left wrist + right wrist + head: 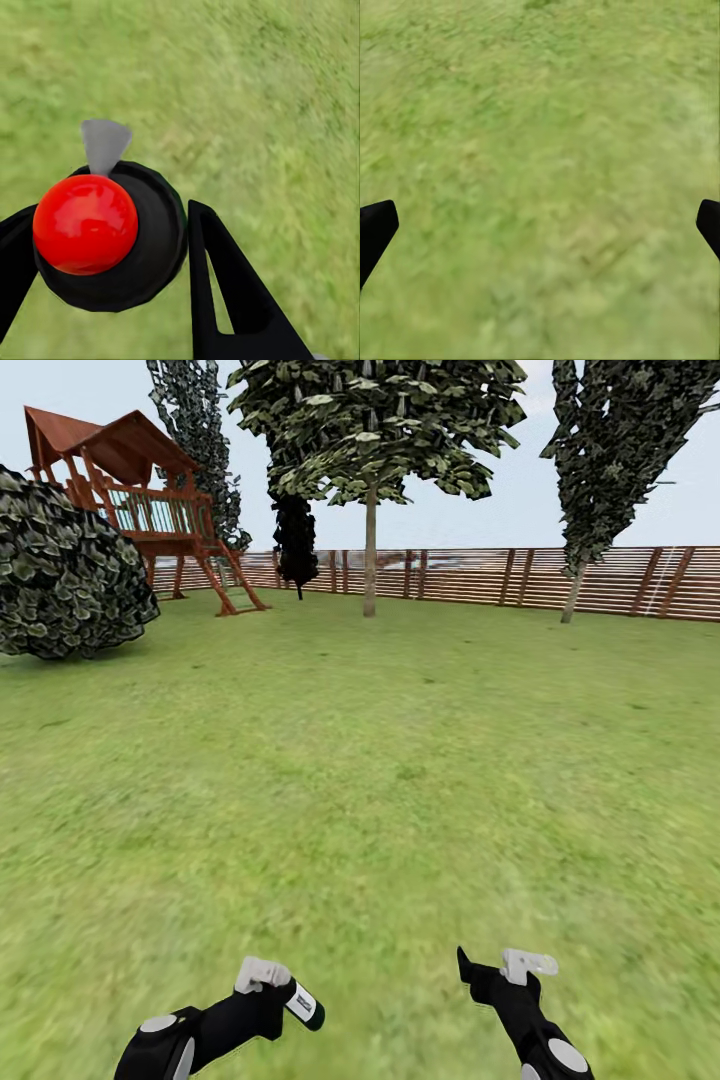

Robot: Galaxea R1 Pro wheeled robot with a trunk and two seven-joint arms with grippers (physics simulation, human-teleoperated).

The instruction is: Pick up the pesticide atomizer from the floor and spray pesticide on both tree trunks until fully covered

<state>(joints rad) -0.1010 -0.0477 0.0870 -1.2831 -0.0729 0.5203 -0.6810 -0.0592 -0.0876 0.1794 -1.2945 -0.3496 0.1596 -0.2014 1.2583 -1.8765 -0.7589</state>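
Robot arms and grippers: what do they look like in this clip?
Both arms are glossy black with round grey caps at the joints. Each wrist carries a small white bracket. The left gripper and right gripper have black fingers, flat and tapering. No cables or markings are visible.

— Is there any text you can read here?
— No. The pesticide atomizer [303, 1005], at the lower left of the head view, has a pale label, but its print is too small.
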